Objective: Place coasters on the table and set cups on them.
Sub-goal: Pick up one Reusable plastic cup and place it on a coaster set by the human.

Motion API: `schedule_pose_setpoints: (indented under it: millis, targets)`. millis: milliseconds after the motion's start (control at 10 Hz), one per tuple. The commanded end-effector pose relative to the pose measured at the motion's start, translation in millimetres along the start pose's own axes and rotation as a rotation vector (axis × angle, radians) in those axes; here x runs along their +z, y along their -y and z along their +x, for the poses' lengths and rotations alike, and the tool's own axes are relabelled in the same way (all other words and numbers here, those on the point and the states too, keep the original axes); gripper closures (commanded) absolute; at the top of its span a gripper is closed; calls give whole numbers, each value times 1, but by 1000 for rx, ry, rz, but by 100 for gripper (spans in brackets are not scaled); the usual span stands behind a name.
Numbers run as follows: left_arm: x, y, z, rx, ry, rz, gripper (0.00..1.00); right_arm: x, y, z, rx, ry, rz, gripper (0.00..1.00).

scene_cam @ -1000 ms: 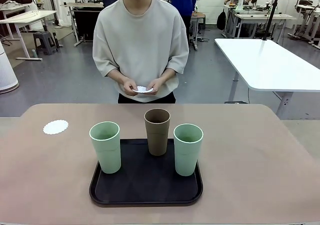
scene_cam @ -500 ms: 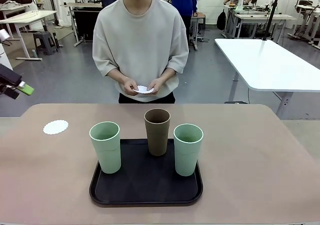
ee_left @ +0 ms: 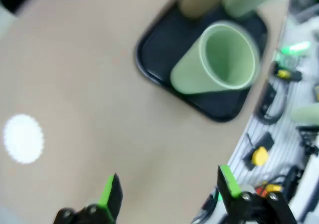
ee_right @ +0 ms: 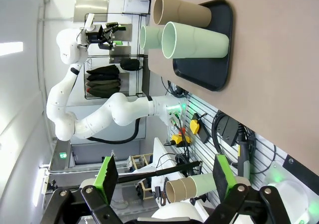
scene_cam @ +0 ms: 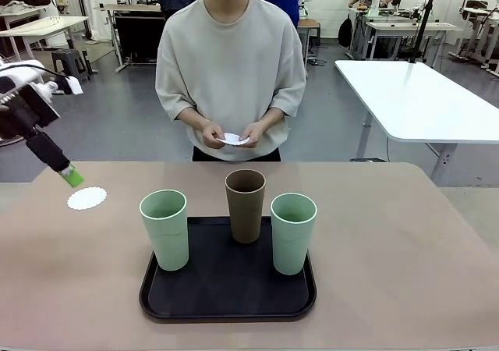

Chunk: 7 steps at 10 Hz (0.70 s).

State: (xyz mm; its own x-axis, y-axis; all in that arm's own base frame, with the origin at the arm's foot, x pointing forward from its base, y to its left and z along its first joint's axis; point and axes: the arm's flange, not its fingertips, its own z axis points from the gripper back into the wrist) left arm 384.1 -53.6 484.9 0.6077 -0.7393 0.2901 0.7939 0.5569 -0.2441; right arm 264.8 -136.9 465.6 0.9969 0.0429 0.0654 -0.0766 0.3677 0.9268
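Left gripper (scene_cam: 70,175) has swung in near the coaster (scene_cam: 86,198), jaws wide.
Right gripper (ee_right: 164,171) wide too; best grasp left green cup (scene_cam: 164,228) mid-wall, clearing tray (scene_cam: 226,308) rim.

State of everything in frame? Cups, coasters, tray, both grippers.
Left green cup: upright on tray.
Brown cup: upright on tray.
Right green cup: upright on tray.
Tray: flat on table, carrying three cups.
Table coaster: flat, bare, left of tray.
Held coaster: in person's hands.
Left gripper: open, empty, near table coaster.
Right gripper: open, empty.
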Motion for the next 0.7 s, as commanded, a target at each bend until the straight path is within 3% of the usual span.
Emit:
schedule_pose_setpoints:
  millis: [0, 100, 200, 300, 600]
  targets:
    - [-10, 17, -3, -130, -113, 63, 0, 0, 1, 1, 4, 4, 10, 0]
    - [-19, 21, -1, -189, -127, 151, 0, 0, 1, 1, 4, 4, 10, 0]
    - [-25, 25, -1, -210, -106, 155, 0, 0, 1, 1, 4, 4, 10, 0]
    - [-16, 19, 4, -115, -120, 50, 0, 0, 1, 1, 4, 4, 10, 0]
    - [-16, 19, 4, -115, -120, 50, 0, 0, 1, 1, 4, 4, 10, 0]
